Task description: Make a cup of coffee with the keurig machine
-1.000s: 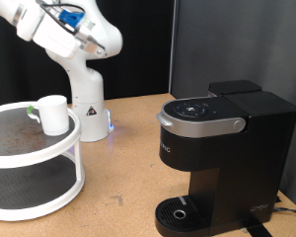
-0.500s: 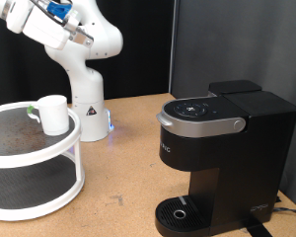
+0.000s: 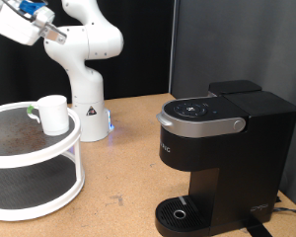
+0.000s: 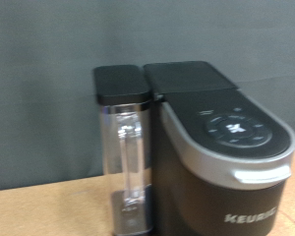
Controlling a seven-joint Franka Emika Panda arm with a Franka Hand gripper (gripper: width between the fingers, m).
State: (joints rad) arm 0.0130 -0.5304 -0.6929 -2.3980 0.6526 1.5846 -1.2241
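Observation:
The white cup (image 3: 54,114) stands on the top tier of a round two-tier stand (image 3: 30,178) at the exterior view's left. The black keurig machine (image 3: 222,158) stands at the exterior view's right with its silver lid shut and nothing on its round drip tray (image 3: 178,211). It fills the wrist view (image 4: 211,147), with its clear water tank (image 4: 126,162) beside it. The white arm (image 3: 74,39) reaches up toward the exterior view's top left corner. The gripper's fingers show only in the exterior view.
The arm's white base (image 3: 89,114) stands behind the stand on the wooden table (image 3: 123,168). Small brown specks lie next to the cup on the stand. A black curtain hangs behind.
The arm's hand has swung up and toward the exterior view's left, nearly out of the picture. The cup and machine have not moved.

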